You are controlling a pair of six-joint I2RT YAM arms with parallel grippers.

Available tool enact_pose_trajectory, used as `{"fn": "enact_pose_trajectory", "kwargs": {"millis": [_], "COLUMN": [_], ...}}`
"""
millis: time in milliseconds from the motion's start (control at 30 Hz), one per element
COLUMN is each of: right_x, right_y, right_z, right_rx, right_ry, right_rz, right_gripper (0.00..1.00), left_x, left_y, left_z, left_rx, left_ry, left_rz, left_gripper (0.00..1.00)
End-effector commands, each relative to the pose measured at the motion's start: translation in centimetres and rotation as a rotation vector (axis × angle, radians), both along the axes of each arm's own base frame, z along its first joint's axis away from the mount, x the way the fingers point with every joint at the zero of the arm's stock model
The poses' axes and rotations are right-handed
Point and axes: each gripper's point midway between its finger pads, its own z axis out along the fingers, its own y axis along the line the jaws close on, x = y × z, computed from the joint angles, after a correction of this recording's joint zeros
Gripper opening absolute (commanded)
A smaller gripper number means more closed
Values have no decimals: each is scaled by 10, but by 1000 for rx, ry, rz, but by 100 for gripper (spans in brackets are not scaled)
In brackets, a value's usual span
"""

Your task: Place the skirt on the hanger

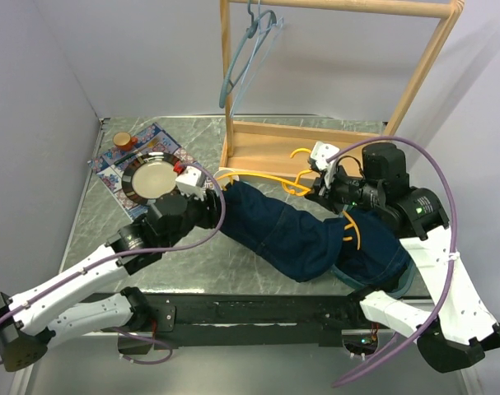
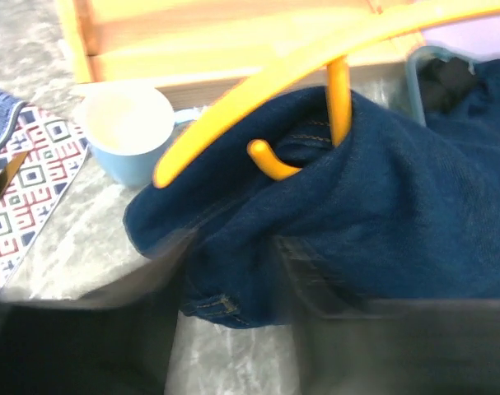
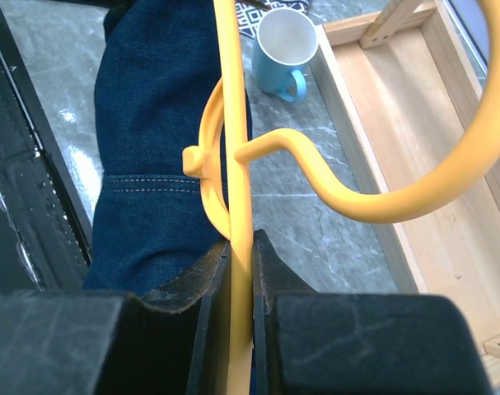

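Note:
A dark blue denim skirt [image 1: 291, 234] hangs over the table, between the two arms. A yellow hanger [image 1: 292, 188] runs into it, with one arm and a small hook poking from the fabric [image 2: 258, 74]. My right gripper [image 1: 322, 189] is shut on the hanger's straight bar [image 3: 237, 123], beside the skirt [image 3: 159, 123]. My left gripper [image 1: 210, 196] is at the skirt's left end. Its blurred fingers stand apart [image 2: 233, 276] around a stitched corner of the skirt [image 2: 381, 206], with bare table showing between them.
A wooden rack [image 1: 299, 148] stands behind the skirt, and a blue-grey hanger [image 1: 250, 49] hangs from its rail. A light blue mug [image 2: 126, 132] sits by the rack's base. At the back left are a patterned mat [image 1: 122, 169], a plate [image 1: 151, 177] and a small jar [image 1: 122, 140].

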Motion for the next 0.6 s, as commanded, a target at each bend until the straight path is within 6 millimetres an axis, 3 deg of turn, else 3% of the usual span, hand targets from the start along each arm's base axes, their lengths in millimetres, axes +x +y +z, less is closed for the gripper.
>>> {"fn": "enact_pose_trajectory", "kwargs": {"millis": [0, 33, 67, 167, 300, 367, 567], "right_x": [2, 5, 10, 31, 52, 58, 64], "right_y": [2, 2, -1, -17, -33, -36, -39], "right_z": [26, 28, 29, 36, 42, 40, 38], "right_rx": [72, 76, 75, 81, 84, 84, 99], "right_ry": [-101, -109, -115, -150, -171, -163, -146], "right_rz": [13, -3, -32, -164, -277, -293, -302], "right_gripper": [0, 0, 0, 0, 0, 0, 0], "left_x": [-4, -7, -15, -32, -57, -66, -75], "left_y": [-22, -25, -29, -29, -18, -12, 4], "left_z": [4, 1, -1, -8, 1, 9, -8], "left_rx": [-38, -41, -50, -82, -170, -223, -247], "left_ry": [6, 20, 46, 122, 172, 185, 261], "left_rz": [-148, -170, -217, -254, -270, -270, -197], "left_gripper": [23, 5, 1, 1, 1, 1, 1]}}
